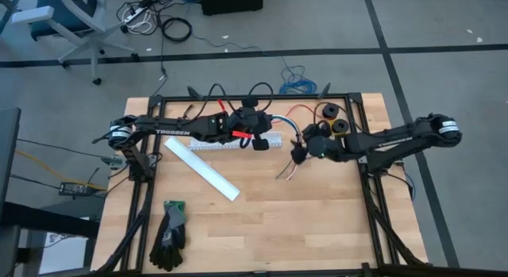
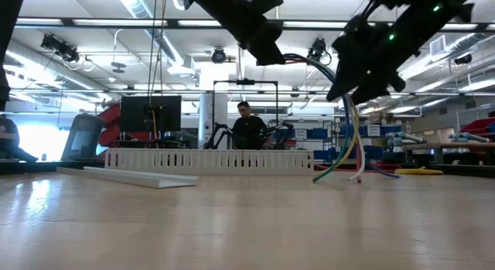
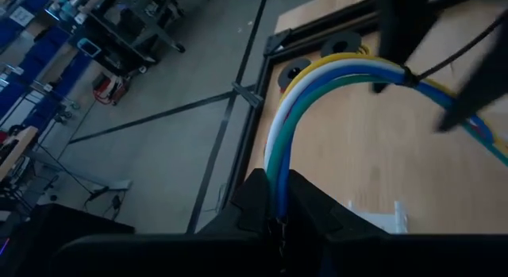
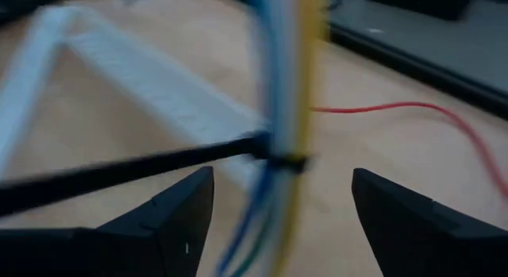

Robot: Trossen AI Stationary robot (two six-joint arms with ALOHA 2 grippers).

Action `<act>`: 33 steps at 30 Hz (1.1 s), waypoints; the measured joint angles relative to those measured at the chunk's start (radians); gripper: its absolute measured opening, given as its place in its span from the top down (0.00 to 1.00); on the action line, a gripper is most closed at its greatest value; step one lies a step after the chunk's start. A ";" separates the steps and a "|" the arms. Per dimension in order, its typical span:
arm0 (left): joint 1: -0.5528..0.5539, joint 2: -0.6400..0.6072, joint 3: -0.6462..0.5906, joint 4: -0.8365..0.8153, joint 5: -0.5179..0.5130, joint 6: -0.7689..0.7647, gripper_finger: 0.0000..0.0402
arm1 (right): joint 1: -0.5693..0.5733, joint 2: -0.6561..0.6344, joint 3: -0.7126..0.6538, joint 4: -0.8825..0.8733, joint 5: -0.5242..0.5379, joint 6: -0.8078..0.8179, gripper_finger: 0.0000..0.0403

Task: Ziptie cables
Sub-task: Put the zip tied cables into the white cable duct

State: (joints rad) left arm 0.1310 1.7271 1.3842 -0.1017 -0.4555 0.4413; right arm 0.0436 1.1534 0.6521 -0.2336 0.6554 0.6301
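Light wooden table top [image 1: 262, 221] framed by black rails, grey floor around it. Low view shows a workshop hall behind, ceiling strip lights, a monitor, and a seated person [image 2: 247, 124] far back. On the table: slotted white plastic cable channel [image 1: 234, 144] near the 12 o'clock edge, its flat white cover strip [image 1: 202, 169] lying diagonal just at 7 o'clock of it, a pair of black-and-green work gloves [image 1: 169, 233] at 7 o'clock of the table, two black tape rolls [image 1: 331, 118] at 1 o'clock, a thin red wire [image 4: 413, 110] near them.

Left arm reaches from 9 o'clock across the channel; left gripper [image 1: 259, 142] sits raised over the channel's 3 o'clock end. Its fingers are closed tight on one end of the bundle of yellow, green, blue and white wires [image 3: 317, 94], which arcs away from it in the left wrist view.

Right arm comes in from 3 o'clock, elbow low, right gripper [image 1: 300, 153] just at 3 o'clock of the left one. Its fingers [image 4: 171, 217] stand wide apart, holding nothing; the bundle runs between them without touching, a black zip tie [image 4: 143, 167] cinched around it, tail sticking out sideways. In the low view the bundle's loose ends hang down to the table below the right gripper.
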 joint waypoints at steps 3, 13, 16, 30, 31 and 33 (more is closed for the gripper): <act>0.000 -0.001 0.008 -0.011 -0.003 0.000 0.92 | -0.047 0.025 0.000 0.016 0.001 -0.023 0.33; 0.014 -0.026 0.044 -0.007 -0.097 0.051 0.92 | -0.119 0.127 0.000 0.112 -0.075 -0.086 0.59; 0.024 -0.043 0.062 -0.006 -0.113 0.053 0.92 | -0.119 0.144 0.000 0.120 -0.075 -0.091 0.67; 0.038 -0.131 0.076 -0.065 -0.119 0.038 0.92 | -0.146 0.220 0.000 0.294 -0.058 -0.190 0.83; 0.038 -0.135 0.076 -0.076 -0.119 0.025 0.92 | -0.146 0.217 0.000 0.290 -0.059 -0.196 0.85; 0.038 -0.145 0.076 -0.114 -0.118 0.009 0.92 | -0.146 0.210 0.000 0.291 -0.062 -0.212 0.91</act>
State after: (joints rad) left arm 0.1688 1.5826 1.4601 -0.2153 -0.5735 0.4502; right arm -0.1023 1.3631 0.6518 0.0573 0.5937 0.4177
